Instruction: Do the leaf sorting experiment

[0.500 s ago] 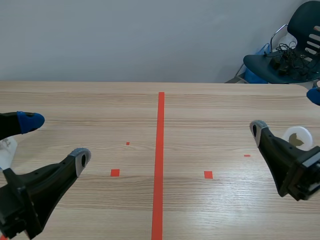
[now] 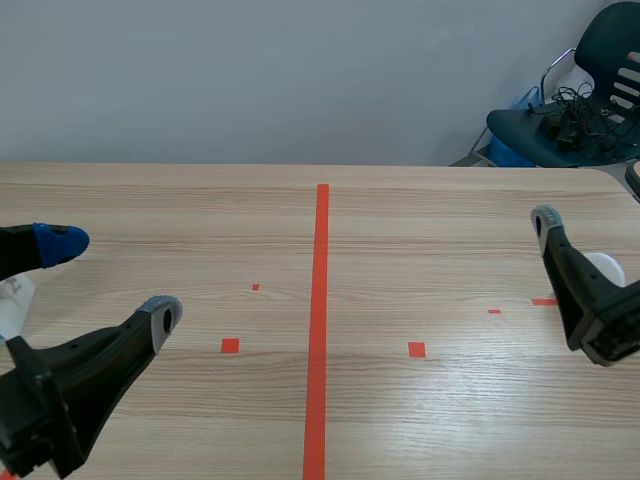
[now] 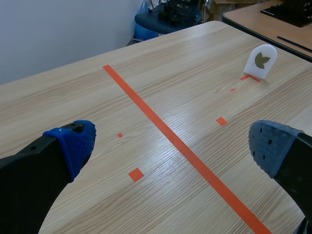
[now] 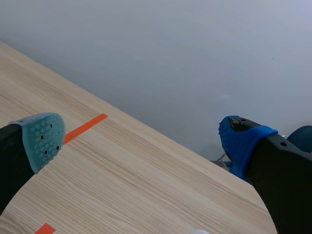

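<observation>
A small white card with a green-brown leaf shape [image 3: 261, 61] stands upright on an orange mark far ahead of my left gripper, to its right. In the scene view that white card [image 2: 606, 267] is mostly hidden behind the right arm. My left gripper [image 2: 110, 278] hovers open over the table's left side with nothing between its fingers [image 3: 173, 146]. A white object [image 2: 12, 305] shows partly behind it at the left edge. My right gripper [image 2: 592, 205] is raised at the right edge, open and empty [image 4: 141, 139], facing the wall and the table's far edge.
The long orange tape line [image 2: 320, 320] runs down the middle of the wooden table [image 2: 420, 240]. A dark chair with cables [image 2: 585, 110] stands beyond the far right corner. Another table's edge [image 3: 278, 19] lies beyond the right side.
My right gripper has moved to the right and further away, now covering most of the white card and uncovering an orange mark beside it. The left arm has not moved.
</observation>
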{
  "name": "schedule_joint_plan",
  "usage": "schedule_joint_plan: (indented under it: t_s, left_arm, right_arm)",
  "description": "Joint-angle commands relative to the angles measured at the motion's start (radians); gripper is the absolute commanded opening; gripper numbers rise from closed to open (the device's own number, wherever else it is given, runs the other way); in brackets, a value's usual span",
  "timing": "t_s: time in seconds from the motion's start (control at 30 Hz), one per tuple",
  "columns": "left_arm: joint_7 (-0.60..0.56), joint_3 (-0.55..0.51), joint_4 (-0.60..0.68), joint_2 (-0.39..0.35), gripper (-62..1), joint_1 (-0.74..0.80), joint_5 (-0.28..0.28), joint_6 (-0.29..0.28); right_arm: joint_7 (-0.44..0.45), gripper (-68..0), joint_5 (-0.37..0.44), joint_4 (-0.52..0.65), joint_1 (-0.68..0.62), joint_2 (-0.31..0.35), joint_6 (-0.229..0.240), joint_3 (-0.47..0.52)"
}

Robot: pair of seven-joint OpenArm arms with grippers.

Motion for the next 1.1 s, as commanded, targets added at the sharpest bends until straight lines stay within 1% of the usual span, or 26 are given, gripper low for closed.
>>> schedule_joint_plan:
  t_s: [0.0,0.1,0.13,0.2,0.4,0.57,0.7,1.07]
  left_arm:
    - [-0.014,-0.008,0.013,0.005,1.4,-0.001,-0.006,-0.002]
    - [-0.014,-0.008,0.013,0.005,1.4,-0.001,-0.006,-0.002]
    - [-0.014,-0.008,0.013,0.005,1.4,-0.001,-0.006,-0.002]
    - [-0.014,-0.008,0.013,0.005,1.4,-0.001,-0.006,-0.002]
    - [-0.014,-0.008,0.013,0.005,1.4,-0.001,-0.006,-0.002]
    - [-0.014,-0.008,0.013,0.005,1.4,-0.001,-0.006,-0.002]
    - [-0.014,-0.008,0.013,0.005,1.4,-0.001,-0.006,-0.002]
    - [-0.014,-0.008,0.013,0.005,1.4,-0.001,-0.006,-0.002]
  right_arm:
    - [-0.007,0.4,0.010,0.003,0.011,0.023,0.051,0.008]
    - [-0.026,0.4,0.010,0.003,0.012,0.052,0.195,0.008]
    - [-0.029,0.4,0.009,0.003,0.014,0.058,0.230,0.008]
    - [-0.041,0.4,0.009,0.003,0.022,0.060,0.257,0.008]
    - [-0.097,0.4,0.009,0.003,0.043,0.060,0.263,0.008]
    - [-0.098,0.4,0.008,0.003,0.042,0.068,0.266,0.008]
    - [-0.125,0.4,0.008,0.003,0.042,0.082,0.270,0.008]
    - [-0.124,0.4,0.008,0.003,0.042,0.085,0.270,0.008]
